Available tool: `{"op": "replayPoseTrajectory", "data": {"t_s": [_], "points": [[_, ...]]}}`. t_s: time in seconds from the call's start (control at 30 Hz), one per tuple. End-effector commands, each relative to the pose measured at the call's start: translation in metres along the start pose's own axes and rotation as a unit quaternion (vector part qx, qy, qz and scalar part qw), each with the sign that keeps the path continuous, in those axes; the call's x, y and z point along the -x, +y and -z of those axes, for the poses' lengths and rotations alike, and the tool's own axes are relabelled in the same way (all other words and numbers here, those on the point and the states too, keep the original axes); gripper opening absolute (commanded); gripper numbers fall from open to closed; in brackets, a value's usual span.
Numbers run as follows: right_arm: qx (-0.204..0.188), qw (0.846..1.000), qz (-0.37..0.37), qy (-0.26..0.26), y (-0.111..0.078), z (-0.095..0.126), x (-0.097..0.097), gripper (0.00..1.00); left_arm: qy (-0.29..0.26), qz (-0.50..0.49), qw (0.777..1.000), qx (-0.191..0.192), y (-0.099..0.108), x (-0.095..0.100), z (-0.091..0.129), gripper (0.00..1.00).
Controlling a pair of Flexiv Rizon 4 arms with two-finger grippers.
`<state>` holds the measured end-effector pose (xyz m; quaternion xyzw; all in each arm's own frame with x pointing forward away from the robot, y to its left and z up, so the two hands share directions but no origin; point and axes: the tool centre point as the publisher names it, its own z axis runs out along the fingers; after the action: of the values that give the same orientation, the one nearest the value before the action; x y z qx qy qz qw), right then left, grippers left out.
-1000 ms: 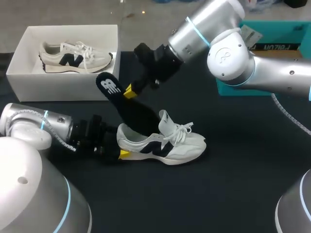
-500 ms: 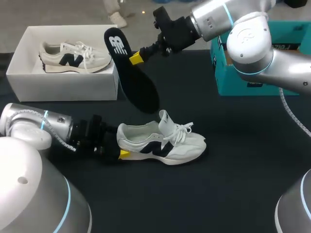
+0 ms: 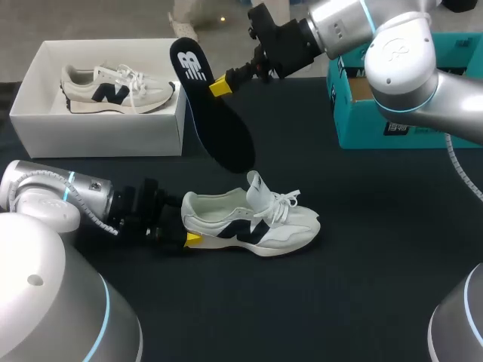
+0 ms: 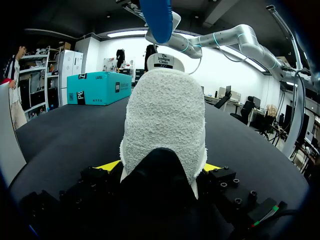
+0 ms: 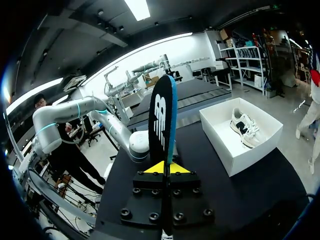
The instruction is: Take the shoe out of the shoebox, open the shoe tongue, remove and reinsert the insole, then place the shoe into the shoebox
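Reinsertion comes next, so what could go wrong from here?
The right gripper pinches the insole only near its upper end; the long lower end may swing or slip. The tongue of the sneaker stands up at the opening and could snag the insole's tip.

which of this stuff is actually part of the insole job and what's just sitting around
Part of the job:
shoe on the table, heel in the left gripper
black insole, clear of the shoe, in the right gripper

Just lying about:
white shoebox
second shoe, inside the shoebox
teal box at the table's right side
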<state>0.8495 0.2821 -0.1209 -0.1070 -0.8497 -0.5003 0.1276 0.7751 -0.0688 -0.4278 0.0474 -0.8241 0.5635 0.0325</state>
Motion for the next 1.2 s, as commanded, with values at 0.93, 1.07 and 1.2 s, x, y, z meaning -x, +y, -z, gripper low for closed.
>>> {"op": "replayPoseTrajectory", "data": {"t_s": [0.93, 1.07, 1.2], "points": [[0.071, 0.978, -0.153, -0.123, -0.051, 0.157, -0.098, 0.0, 0.001, 0.0, 1.0, 0.001, 0.002, 0.002, -0.001, 0.0], [0.066, 0.976, -0.16, -0.132, -0.056, 0.165, -0.11, 0.0, 0.001, 0.0, 1.0, 0.001, 0.002, 0.002, -0.001, 0.0], [0.057, 0.971, -0.181, -0.143, -0.06, 0.172, -0.123, 0.0, 0.001, 0.0, 1.0, 0.001, 0.002, 0.002, -0.001, 0.0]]}}
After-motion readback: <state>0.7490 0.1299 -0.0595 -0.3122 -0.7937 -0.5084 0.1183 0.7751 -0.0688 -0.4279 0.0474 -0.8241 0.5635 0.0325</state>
